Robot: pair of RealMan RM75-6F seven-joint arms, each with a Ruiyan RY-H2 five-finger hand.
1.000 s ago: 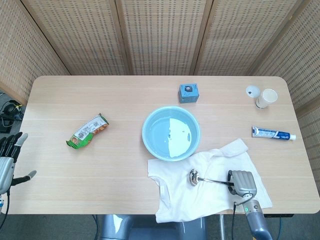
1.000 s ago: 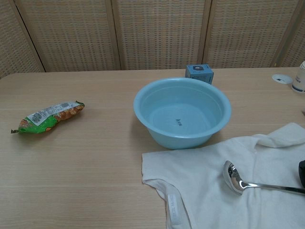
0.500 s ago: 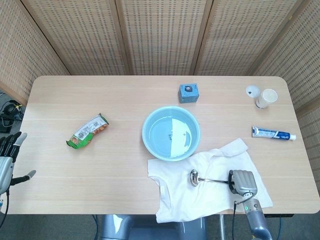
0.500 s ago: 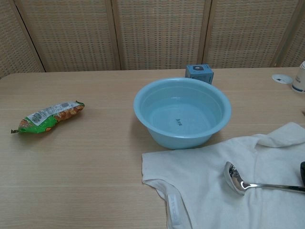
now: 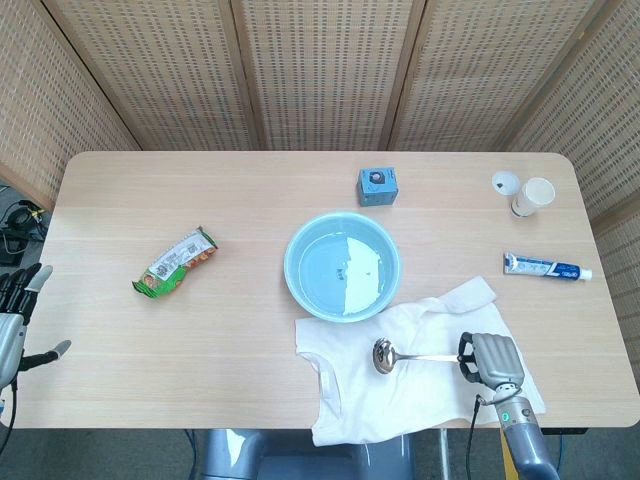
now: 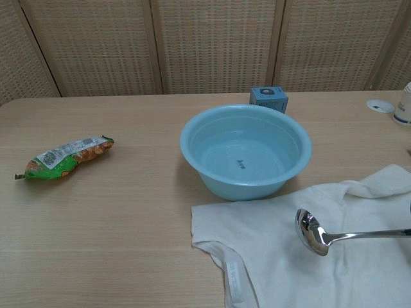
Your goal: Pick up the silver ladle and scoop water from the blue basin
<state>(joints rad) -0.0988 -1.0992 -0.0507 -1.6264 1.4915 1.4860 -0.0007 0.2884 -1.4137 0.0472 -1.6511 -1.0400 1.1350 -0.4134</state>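
The silver ladle (image 5: 400,355) hangs a little above the white cloth, bowl to the left, handle running right into my right hand (image 5: 491,360), which grips the handle's end. In the chest view the ladle (image 6: 321,236) casts a shadow on the cloth and the hand is out of frame. The blue basin (image 5: 342,266) holds water and stands just beyond the cloth, also in the chest view as the blue basin (image 6: 246,151). My left hand (image 5: 18,318) hovers off the table's left edge, fingers spread, holding nothing.
A white garment (image 5: 410,375) covers the table's near right. A snack packet (image 5: 176,262) lies left of the basin. Behind stands a small blue box (image 5: 378,185). A paper cup (image 5: 533,196), a lid (image 5: 505,182) and a toothpaste tube (image 5: 545,267) sit far right.
The right hand has lifted the ladle off the cloth; its bowl has risen and shifted slightly left. The left hand has stayed put.
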